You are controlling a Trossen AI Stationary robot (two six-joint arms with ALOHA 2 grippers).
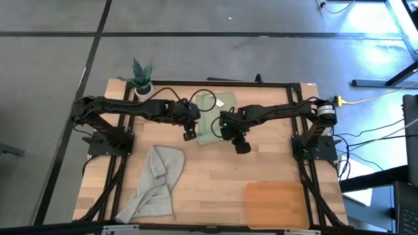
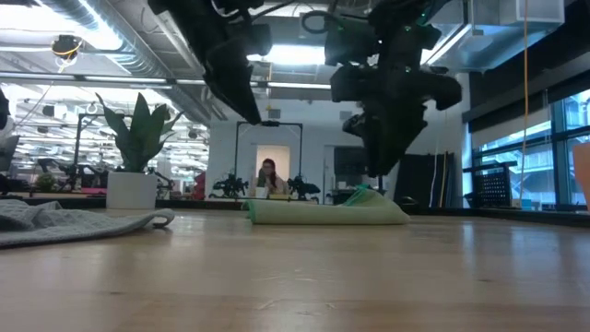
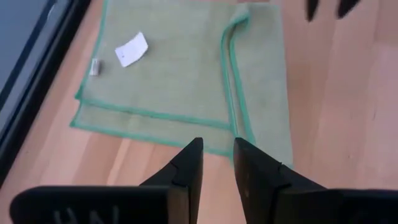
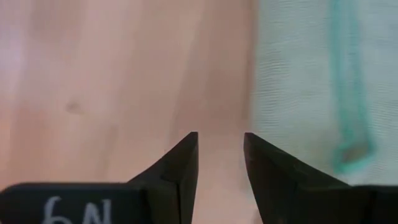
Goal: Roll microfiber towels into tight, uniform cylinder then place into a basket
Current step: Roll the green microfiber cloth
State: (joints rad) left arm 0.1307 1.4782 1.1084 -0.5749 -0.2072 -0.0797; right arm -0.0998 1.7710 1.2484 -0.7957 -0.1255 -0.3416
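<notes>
The sage green towel [image 1: 210, 121] lies folded flat in several layers on the far middle of the table, its white tag [image 3: 132, 48] facing up; it also shows in the low view [image 2: 327, 212]. My left gripper [image 3: 217, 149] hangs above the towel's near left edge, slightly open and empty. My right gripper [image 4: 221, 140] hangs above bare wood just off the towel's near right edge [image 4: 311, 93], slightly open and empty. The light grey towel [image 1: 157, 183] lies crumpled at the near left. The orange-brown basket [image 1: 274, 203] sits at the near right.
A white plant pot [image 1: 142, 88] stands at the far left corner. A black frame [image 1: 261, 83] runs along the table's far and side edges. Bare wood lies between the two towels and the basket. A person [image 2: 268, 175] shows far off in the room behind.
</notes>
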